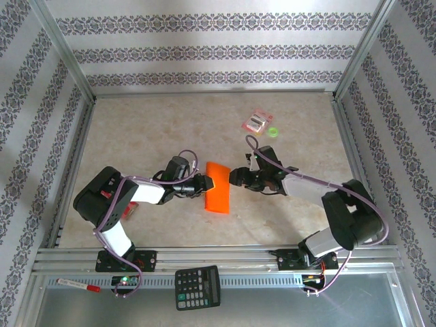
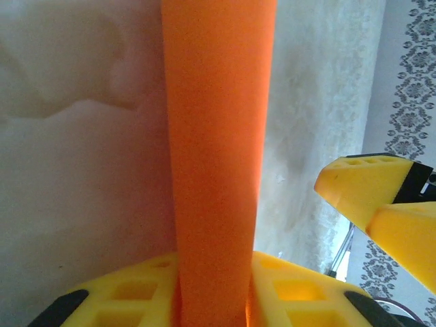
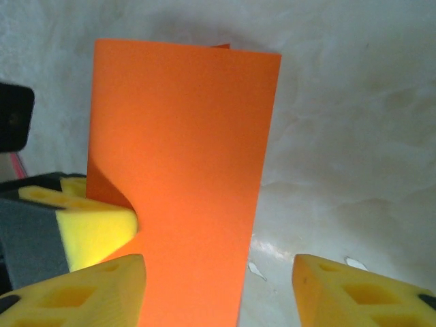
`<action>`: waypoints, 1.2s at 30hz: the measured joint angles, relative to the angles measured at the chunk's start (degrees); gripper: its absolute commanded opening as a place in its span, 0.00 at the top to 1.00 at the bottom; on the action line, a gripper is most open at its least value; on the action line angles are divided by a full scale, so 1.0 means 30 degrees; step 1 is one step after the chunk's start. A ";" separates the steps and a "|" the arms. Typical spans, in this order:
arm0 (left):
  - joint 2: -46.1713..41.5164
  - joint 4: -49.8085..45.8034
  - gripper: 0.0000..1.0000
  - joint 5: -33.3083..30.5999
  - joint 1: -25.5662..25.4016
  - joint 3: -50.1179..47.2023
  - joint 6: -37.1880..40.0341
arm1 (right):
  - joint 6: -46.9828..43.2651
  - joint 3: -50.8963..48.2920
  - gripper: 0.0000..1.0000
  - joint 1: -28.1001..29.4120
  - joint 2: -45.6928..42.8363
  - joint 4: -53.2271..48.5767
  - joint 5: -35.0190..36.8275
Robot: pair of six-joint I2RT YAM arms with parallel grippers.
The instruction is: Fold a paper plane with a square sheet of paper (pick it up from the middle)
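Patterned wallpaper walls (image 1: 218, 51) surround a beige marbled table (image 1: 136, 129).

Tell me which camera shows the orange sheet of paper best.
Right wrist: the square sheet of paper faces it broadside, folded, with its top edge and corners plain. Top external shows it small and slanted. Left wrist shows a narrow band running off the frame's top.

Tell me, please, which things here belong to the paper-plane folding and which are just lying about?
Job in hand: orange sheet, folded over; left pincer, gripping it; right pincer, open.
Lying about: black calculator; pink-red packet; small green object; red-tipped marker.
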 measured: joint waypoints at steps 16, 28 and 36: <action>0.0277 0.1071 0.58 0.0102 0.0000 -0.0401 -0.0204 | 0.1290 0.1086 0.66 0.0954 0.3861 0.2659 -0.0765; -0.0976 -0.1304 0.34 -0.0670 -0.0270 0.0138 0.1355 | 0.1399 0.1239 0.70 0.0991 0.4299 0.3133 -0.0976; -0.2178 -0.5712 0.26 -0.2412 -0.0284 0.1086 0.3184 | 0.1719 0.1239 0.72 0.1209 0.4612 0.3643 -0.0962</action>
